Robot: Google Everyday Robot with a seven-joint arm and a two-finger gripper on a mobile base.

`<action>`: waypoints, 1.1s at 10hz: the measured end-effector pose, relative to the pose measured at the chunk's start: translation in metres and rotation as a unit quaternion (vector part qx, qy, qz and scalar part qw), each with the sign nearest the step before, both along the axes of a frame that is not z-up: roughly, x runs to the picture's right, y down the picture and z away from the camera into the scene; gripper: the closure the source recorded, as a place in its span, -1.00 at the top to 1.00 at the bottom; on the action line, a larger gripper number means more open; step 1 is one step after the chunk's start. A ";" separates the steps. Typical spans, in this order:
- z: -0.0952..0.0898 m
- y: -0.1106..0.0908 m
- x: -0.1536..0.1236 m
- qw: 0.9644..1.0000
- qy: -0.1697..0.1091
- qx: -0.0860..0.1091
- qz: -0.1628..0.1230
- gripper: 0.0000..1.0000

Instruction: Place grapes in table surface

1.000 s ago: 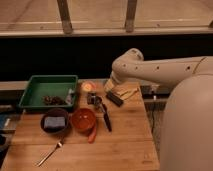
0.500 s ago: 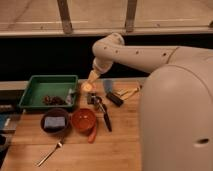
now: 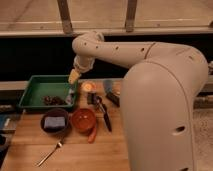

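The grapes (image 3: 52, 100), a small dark lumpy bunch, lie inside the green tray (image 3: 35, 80) near its front wall. The wooden table surface (image 3: 100, 152) spreads out in front of the tray. My gripper (image 3: 74, 76) hangs above the tray's right end, up and to the right of the grapes and not touching them. It is open, with nothing in it. The big white arm curves in from the right and hides the table's right side.
An orange-red bowl (image 3: 82, 119) and a dark bowl holding a blue-grey sponge (image 3: 54, 122) stand in front of the tray. A fork (image 3: 50, 153) lies near the front left. A small orange object (image 3: 88, 86) and a black utensil (image 3: 105, 116) sit right of the tray.
The arm has swung left from the table's right side. The gripper has moved from near the small items to above the tray's right end. The objects have not moved.
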State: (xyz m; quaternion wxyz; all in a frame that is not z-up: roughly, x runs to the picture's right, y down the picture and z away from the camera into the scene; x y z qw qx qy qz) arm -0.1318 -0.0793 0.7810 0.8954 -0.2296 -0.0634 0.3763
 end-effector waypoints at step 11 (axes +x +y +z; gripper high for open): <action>-0.042 0.116 -0.101 0.990 -0.132 -0.052 -0.013 0.60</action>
